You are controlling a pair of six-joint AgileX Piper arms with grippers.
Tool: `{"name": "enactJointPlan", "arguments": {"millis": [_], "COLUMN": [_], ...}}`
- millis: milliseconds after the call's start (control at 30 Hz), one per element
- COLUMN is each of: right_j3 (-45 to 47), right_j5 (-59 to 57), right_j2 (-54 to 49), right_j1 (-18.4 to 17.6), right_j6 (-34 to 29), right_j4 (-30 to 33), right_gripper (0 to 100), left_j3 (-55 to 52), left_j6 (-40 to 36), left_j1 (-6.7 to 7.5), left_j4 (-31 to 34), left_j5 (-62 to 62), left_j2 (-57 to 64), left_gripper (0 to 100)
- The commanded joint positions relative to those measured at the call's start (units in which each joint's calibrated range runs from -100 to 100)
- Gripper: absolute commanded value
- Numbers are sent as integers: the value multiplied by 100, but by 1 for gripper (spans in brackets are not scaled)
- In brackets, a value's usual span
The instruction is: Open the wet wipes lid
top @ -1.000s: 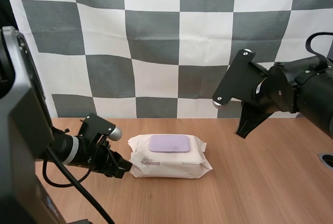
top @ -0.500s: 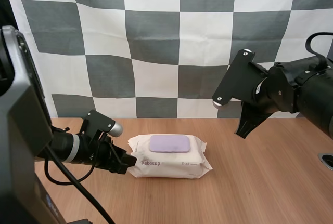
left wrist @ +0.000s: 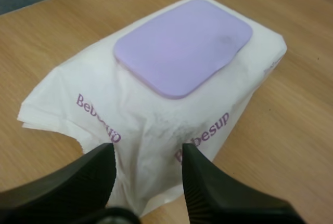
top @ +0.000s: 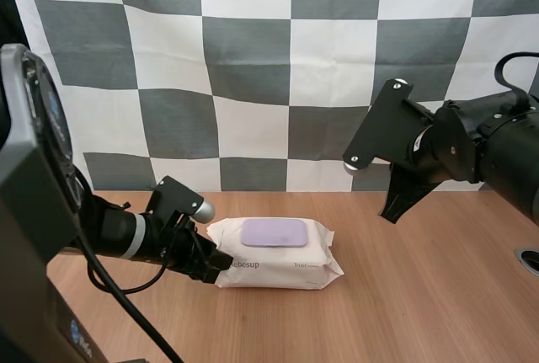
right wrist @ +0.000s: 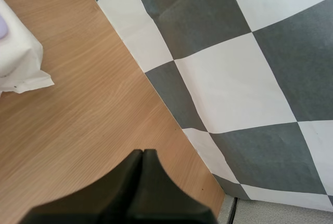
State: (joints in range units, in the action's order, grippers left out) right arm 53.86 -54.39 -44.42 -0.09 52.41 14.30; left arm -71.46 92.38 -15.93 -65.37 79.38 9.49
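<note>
On the middle of the table (top: pixel 421 304) lies the pack of wet wipes (top: pixel 286 266), long side running from 9 to 3 o'clock in the high view. Its lilac lid (top: pixel 274 232) sits flat on top, and I see no edge of it lifted.

What has changed over the last second is my left gripper (top: pixel 217 264). It has slid in from about 8 o'clock of the pack and now meets the pack's 9 o'clock end, where before it stood just short. The pack itself has hardly shifted. From the left wrist view the jaws stand well apart, straddling the crumpled end fold of the wrapper. The wrapper lies between them, but I judge they have not closed on it.

My right gripper (top: pixel 394 205) has not moved. It hangs raised at roughly 2 o'clock from the pack and well apart from it, its jaws pressed together as one dark wedge with nothing in them.

I read this as the left arm getting set to hold the pack down by its end. If so, the lid would fall to the right arm, which has yet to come over. The lid is untouched, so the opening itself has not begun.
</note>
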Motion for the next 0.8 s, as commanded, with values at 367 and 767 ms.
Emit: {"name": "enactJointPlan", "arguments": {"millis": [367, 767], "right_j3": [4, 4], "right_j5": [28, 28], "right_j2": [-1, -1], "right_j1": [-1, -1], "right_j6": [6, 6], "right_j4": [-1, -1], "right_gripper": [0, 0], "left_j3": [-5, 9], "left_j6": [100, 100], "left_j1": [38, 38], "left_j4": [-46, -168], "left_j5": [-140, -42], "left_j2": [-116, -817], "left_gripper": [67, 67]}}
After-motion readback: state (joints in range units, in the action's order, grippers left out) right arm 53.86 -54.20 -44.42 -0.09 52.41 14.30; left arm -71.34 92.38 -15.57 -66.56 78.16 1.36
